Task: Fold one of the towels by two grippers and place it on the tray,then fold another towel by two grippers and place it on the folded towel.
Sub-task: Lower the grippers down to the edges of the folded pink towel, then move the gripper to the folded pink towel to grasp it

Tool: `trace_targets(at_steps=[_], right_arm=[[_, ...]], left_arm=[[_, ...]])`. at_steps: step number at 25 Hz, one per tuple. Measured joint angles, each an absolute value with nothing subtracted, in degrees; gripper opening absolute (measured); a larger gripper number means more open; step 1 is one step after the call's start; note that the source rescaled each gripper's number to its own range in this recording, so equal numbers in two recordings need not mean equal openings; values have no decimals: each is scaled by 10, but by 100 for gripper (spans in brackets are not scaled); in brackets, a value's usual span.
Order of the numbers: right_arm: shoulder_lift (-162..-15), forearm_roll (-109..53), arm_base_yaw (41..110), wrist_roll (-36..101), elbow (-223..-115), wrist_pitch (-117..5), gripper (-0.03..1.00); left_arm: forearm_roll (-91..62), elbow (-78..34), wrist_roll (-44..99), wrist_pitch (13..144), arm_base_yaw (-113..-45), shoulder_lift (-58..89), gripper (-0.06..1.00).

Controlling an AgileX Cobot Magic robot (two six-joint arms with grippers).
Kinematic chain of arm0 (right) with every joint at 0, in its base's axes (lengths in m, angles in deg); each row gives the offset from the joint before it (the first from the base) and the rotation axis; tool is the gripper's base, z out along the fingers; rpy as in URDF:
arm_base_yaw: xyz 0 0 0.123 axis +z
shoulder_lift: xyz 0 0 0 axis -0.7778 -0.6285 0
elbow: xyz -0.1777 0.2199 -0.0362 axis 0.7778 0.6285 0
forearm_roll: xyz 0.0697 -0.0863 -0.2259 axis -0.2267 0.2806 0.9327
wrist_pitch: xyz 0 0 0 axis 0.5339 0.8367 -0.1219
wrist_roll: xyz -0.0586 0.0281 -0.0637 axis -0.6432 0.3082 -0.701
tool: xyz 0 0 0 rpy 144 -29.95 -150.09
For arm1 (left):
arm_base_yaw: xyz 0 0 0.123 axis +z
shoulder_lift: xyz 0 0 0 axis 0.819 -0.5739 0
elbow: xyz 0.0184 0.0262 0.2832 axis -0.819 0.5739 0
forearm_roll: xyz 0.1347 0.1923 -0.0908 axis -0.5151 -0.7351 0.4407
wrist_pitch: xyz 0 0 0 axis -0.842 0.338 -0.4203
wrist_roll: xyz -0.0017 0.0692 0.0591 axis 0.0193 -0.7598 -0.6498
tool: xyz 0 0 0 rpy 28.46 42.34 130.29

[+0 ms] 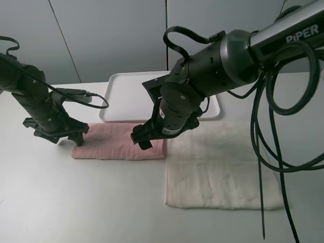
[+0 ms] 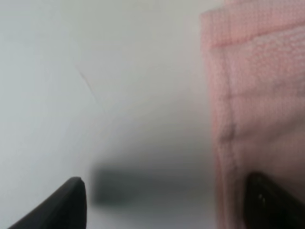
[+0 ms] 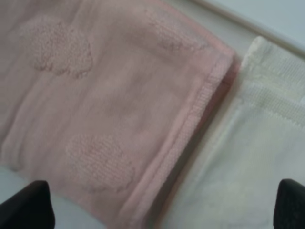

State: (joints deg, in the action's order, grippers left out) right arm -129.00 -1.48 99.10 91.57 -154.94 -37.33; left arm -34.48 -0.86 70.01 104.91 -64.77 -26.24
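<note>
The pale pink towel (image 1: 119,143) lies as a long folded strip on the table in front of the white tray (image 1: 126,91). To its right the cream towel (image 1: 223,169) is spread flat, touching the pink one's right end. My left gripper (image 1: 75,137) hangs open at the pink towel's left end; in the left wrist view it (image 2: 171,205) straddles that edge of the pink towel (image 2: 257,95). Over the pink towel's right end my right gripper (image 1: 143,139) is open. In the right wrist view it (image 3: 159,210) spans the seam between pink towel (image 3: 95,95) and cream towel (image 3: 252,143).
The tray stands at the back centre against the grey wall with nothing in it. Black cables (image 1: 263,152) droop from the right arm over the cream towel's right side. Bare white table (image 1: 76,202) lies in front of both towels.
</note>
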Motion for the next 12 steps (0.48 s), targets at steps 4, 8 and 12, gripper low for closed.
trace_targets(at_steps=[4, 8, 12], right_arm=[[-1290, -25, 991, 896, -1549, -369, 100], [-1290, -30, 991, 890, -1549, -369, 100], [-1290, -30, 991, 887, -1549, -370, 100]], left_arm=[[-343, -11, 700, 1054, -648, -266, 87], [-343, -12, 700, 1058, -648, -266, 87], [-347, -15, 703, 1066, -648, -267, 87]])
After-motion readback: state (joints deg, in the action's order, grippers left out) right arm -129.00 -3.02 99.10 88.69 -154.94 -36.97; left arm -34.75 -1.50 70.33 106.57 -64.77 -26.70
